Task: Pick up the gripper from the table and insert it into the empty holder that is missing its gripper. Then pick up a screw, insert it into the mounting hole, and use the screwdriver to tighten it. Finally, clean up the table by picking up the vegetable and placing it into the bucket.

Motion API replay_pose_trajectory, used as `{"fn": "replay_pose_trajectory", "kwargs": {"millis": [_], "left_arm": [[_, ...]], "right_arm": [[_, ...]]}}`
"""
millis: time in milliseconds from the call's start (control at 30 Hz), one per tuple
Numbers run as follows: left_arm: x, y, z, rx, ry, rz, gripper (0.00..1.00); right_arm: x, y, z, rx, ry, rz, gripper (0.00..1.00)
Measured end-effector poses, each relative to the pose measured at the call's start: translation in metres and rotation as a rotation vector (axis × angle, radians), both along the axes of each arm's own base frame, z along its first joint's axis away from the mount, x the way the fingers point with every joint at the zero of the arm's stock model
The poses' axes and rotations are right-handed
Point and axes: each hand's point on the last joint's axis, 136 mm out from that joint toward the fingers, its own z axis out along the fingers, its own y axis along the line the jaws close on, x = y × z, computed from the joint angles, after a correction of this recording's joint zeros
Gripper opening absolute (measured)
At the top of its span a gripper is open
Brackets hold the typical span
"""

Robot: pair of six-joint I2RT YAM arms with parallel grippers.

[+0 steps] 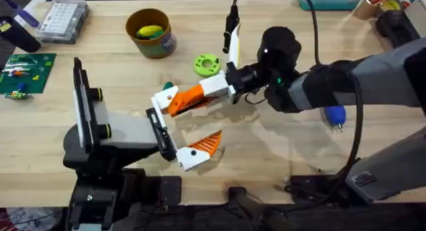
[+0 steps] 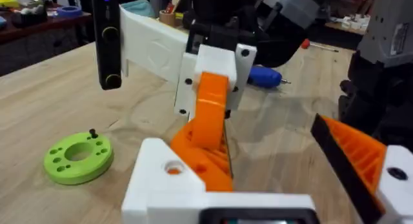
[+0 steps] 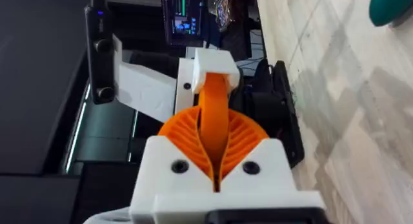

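While clamped, one gripper (image 1: 166, 98), one holder (image 1: 160, 128)

gripper (image 1: 190, 95): orange ribbed, white base. bucket (image 1: 152, 32): mustard yellow, colourful band. screwdriver (image 1: 335, 115): blue handle. Ring (image 1: 207, 64): lime green. Table (image 1: 279, 144): pale wood.

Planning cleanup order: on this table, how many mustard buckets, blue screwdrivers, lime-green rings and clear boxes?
Mustard bucket: 1
Blue screwdriver: 1
Lime-green ring: 1
Clear box: 1
Total: 4
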Motion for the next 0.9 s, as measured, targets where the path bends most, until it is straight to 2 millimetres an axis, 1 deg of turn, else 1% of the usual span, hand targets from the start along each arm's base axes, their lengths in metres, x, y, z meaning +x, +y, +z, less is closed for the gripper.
{"fn": "replay_pose_trajectory", "kwargs": {"millis": [267,467,900], "left_arm": [[0.000,0.000,0.000,-0.003,0.008,-0.001,0.989],[0.000,0.000,0.000,-0.003,0.006,0.000,0.989],[0.003,0.002,0.000,-0.002,0.006,0.021,0.989]], "right_arm": [[0.006,0.005,-0.002,-0.021,0.005,-0.007,0.016],[0.012,0.011,0.001,-0.022,-0.024,-0.014,0.016],[0.013,0.015,0.000,-0.022,-0.051,-0.031,0.016]]}}
